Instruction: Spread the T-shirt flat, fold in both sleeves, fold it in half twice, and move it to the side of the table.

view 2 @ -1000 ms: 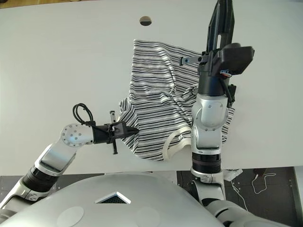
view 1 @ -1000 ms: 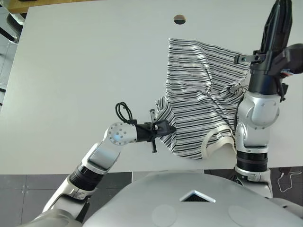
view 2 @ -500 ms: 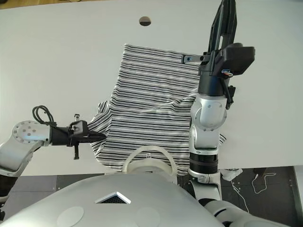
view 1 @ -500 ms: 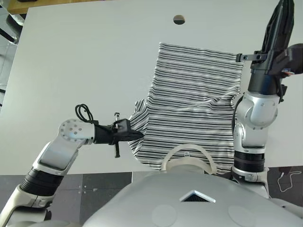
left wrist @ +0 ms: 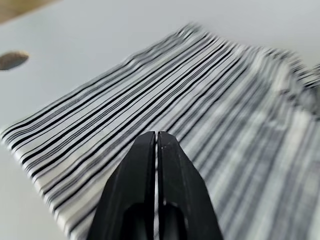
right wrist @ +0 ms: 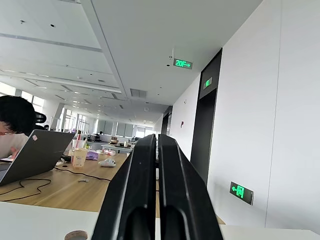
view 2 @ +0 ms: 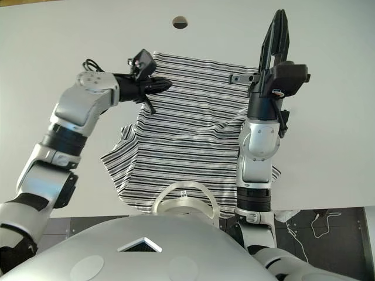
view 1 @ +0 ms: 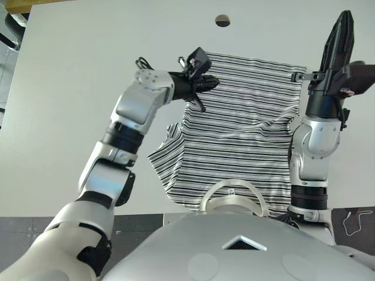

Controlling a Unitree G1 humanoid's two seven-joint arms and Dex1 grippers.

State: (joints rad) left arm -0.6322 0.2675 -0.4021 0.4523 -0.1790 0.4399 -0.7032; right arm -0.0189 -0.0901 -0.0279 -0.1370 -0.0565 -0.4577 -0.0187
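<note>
Over table (view 1: 76,70), striped T-shirt (view 1: 246,134), left gripper (view 1: 215,83) closed

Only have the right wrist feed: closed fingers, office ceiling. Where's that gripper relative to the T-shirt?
Observer: The right gripper points upward beside the T-shirt's far right corner, holding nothing.
Operator: Shirt flat?
Observer: Mostly. Its body lies spread on the table, collar toward the robot, but the sleeve on the robot's right is bunched and wrinkled.
Operator: Left arm?
Observer: The left gripper is shut over the shirt's far left corner. The left wrist view shows no cloth between its fingers.
</note>
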